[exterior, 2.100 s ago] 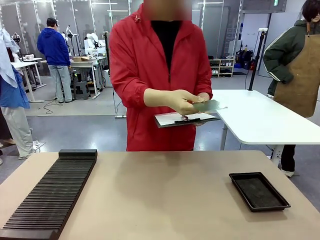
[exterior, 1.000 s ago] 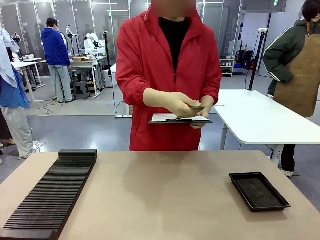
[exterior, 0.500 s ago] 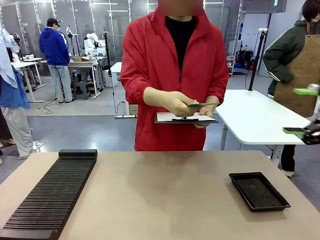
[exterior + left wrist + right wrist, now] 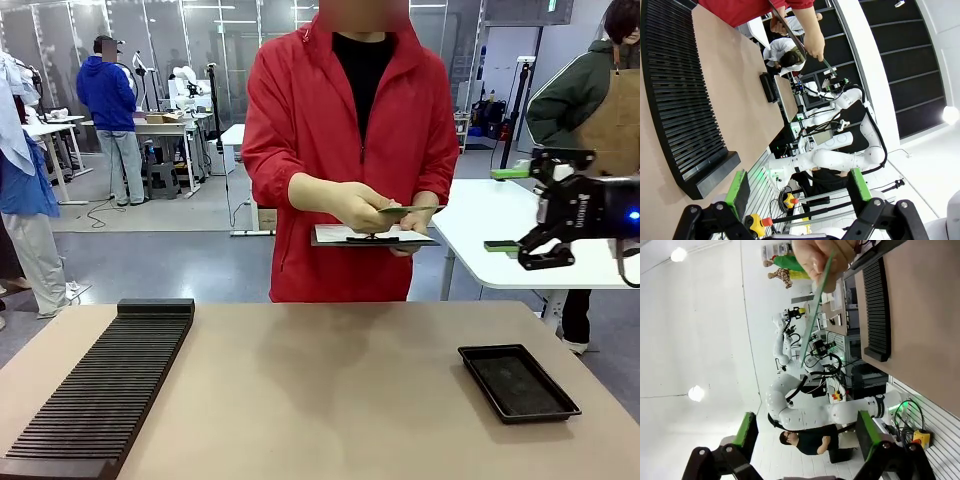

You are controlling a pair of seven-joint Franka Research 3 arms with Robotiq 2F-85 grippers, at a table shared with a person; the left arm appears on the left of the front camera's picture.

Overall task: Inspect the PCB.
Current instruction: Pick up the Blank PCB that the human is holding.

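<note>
Handover looks pending: the person's hand (image 4: 352, 205) holds the PCB (image 4: 408, 210) over a clipboard (image 4: 370, 236).
The right gripper (image 4: 506, 210) gapes wide, empty, PCB ahead of its fingertips; next it must reach it. The left gripper (image 4: 799, 186) is likewise spread, empty.

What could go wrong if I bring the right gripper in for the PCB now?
1. The PCB sits edge-on in the person's hand; the open right gripper could pinch that hand instead.
2. The clipboard lies just beneath the board, so a low approach might knock it.
</note>
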